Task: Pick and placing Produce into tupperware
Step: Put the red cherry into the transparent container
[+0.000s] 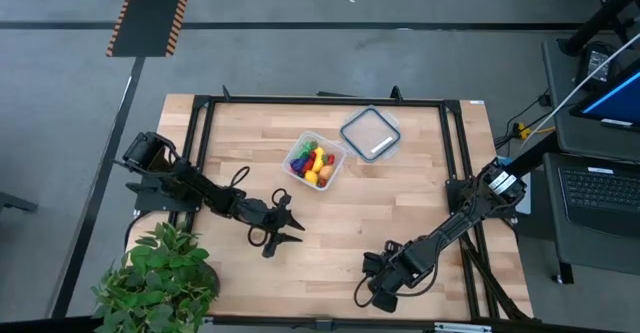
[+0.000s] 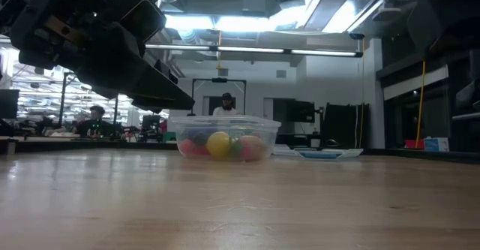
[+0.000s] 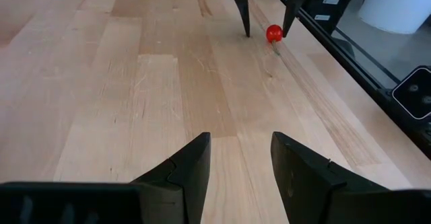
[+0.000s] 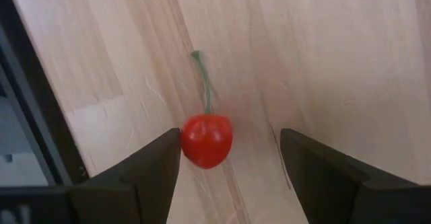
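The clear tupperware stands at the table's middle, toward the far edge, with several coloured produce pieces inside; the low view shows it too. A red cherry with a green stem lies on the wood between the open fingers of my right gripper, close to one finger. My right gripper is near the table's near edge and points down over the cherry. In the high view the gripper hides the cherry. My left gripper hovers open left of the middle, touching nothing. My right gripper stands astride the cherry, coming from above with one finger right beside the fruit's round body. I cannot tell whether that finger touches it. The cherry lies on the table, its stem pointing away from the fingers.
The flat clear lid lies right of the tub, toward the far edge. A leafy potted plant sits at the near left corner. A black frame runs around the table. People show in the room beyond.
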